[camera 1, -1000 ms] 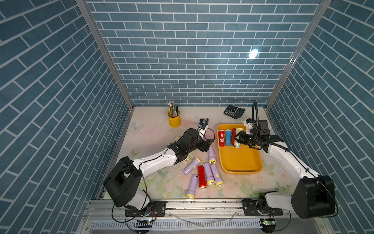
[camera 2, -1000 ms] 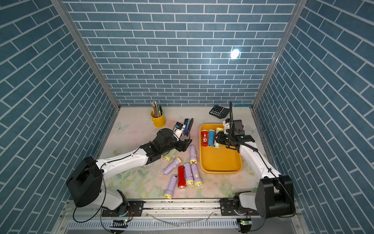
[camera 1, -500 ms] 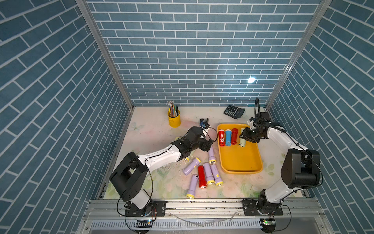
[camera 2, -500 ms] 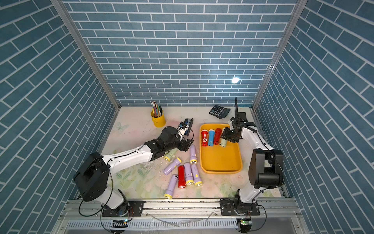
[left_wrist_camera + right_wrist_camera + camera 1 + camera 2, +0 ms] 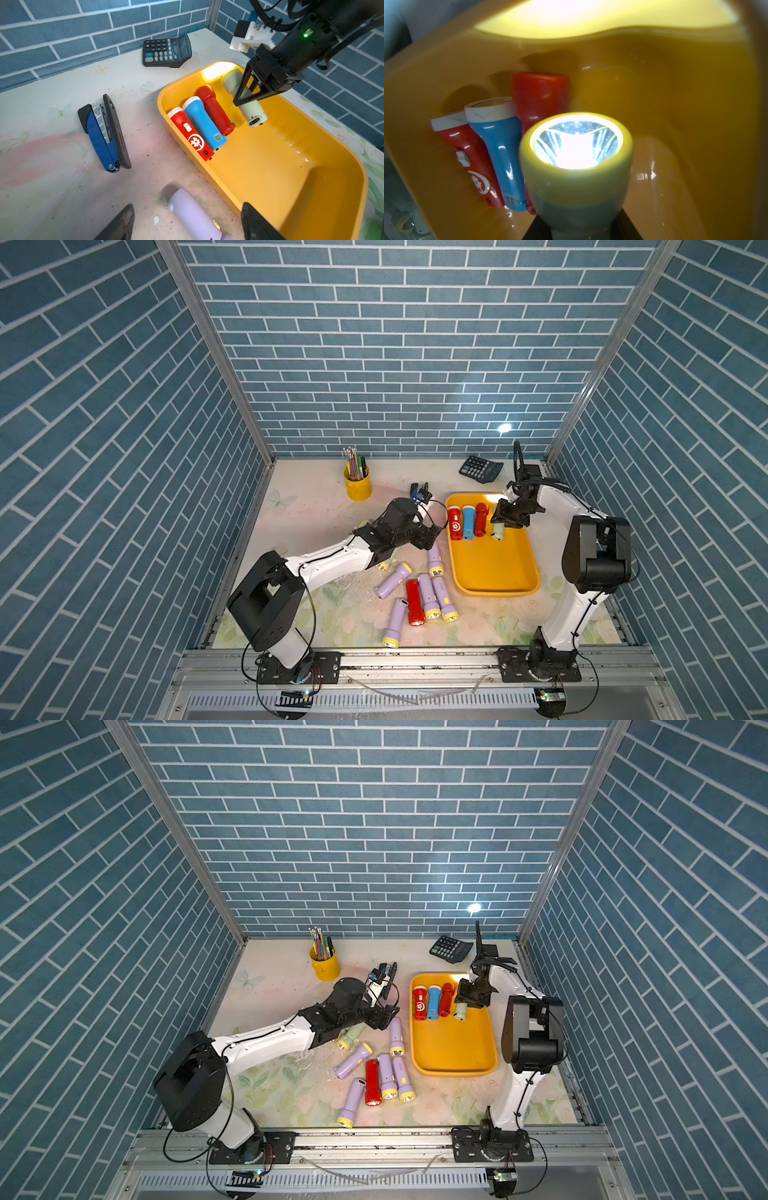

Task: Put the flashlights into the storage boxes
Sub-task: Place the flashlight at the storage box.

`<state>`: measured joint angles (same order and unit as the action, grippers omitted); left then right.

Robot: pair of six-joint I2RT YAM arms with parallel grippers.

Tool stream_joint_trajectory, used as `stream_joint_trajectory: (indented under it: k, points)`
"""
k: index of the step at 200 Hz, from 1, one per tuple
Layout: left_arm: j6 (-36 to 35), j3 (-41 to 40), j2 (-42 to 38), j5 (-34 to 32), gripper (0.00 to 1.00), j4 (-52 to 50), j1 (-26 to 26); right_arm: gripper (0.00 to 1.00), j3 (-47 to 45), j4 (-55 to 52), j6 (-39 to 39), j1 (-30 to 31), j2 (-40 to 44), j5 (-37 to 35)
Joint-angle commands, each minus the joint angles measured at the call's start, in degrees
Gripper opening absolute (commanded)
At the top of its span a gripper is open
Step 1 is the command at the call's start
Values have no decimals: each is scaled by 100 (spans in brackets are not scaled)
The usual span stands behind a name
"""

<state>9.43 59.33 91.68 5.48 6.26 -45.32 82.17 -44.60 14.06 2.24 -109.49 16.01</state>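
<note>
The orange-yellow storage box (image 5: pixel 492 568) (image 5: pixel 453 1048) (image 5: pixel 270 166) holds a red (image 5: pixel 455 524), a blue (image 5: pixel 468 522) and another red flashlight (image 5: pixel 481 519) side by side at its far end. My right gripper (image 5: pixel 509 518) (image 5: pixel 471 996) (image 5: pixel 577 228) is shut on a pale green flashlight (image 5: pixel 497 529) (image 5: pixel 249 108) (image 5: pixel 576 158). That flashlight is lit and sits low in the box beside the second red one. My left gripper (image 5: pixel 430 537) (image 5: pixel 187 207) is open, held well above a lilac flashlight (image 5: pixel 434 558) (image 5: pixel 193 214) on the table just left of the box.
Several lilac flashlights and a red one (image 5: pixel 414 608) lie loose to the left of the box. A pale green one (image 5: pixel 351 1036) lies partly under my left arm. A blue stapler (image 5: pixel 104 131), a calculator (image 5: pixel 481 468) and a yellow pen cup (image 5: pixel 357 485) stand farther back.
The lit flashlight's spot on the back wall has dropped as my right gripper brought it lower into the box. My left gripper has barely shifted.
</note>
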Motion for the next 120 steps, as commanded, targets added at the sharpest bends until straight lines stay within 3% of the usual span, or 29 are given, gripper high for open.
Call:
stream_joint_trajectory:
  k: [1,74,120]
  points:
    - [-2,123,78,19,81,-98,22,27,442,-286,-251,14,-263,-34]
    - [-21,46,21,-49,81,-125,23,57,772,-277,-358,13,-564,-10]
    - [-3,-27,-84,-91,81,-149,23,59,754,-437,-448,22,-202,-169]
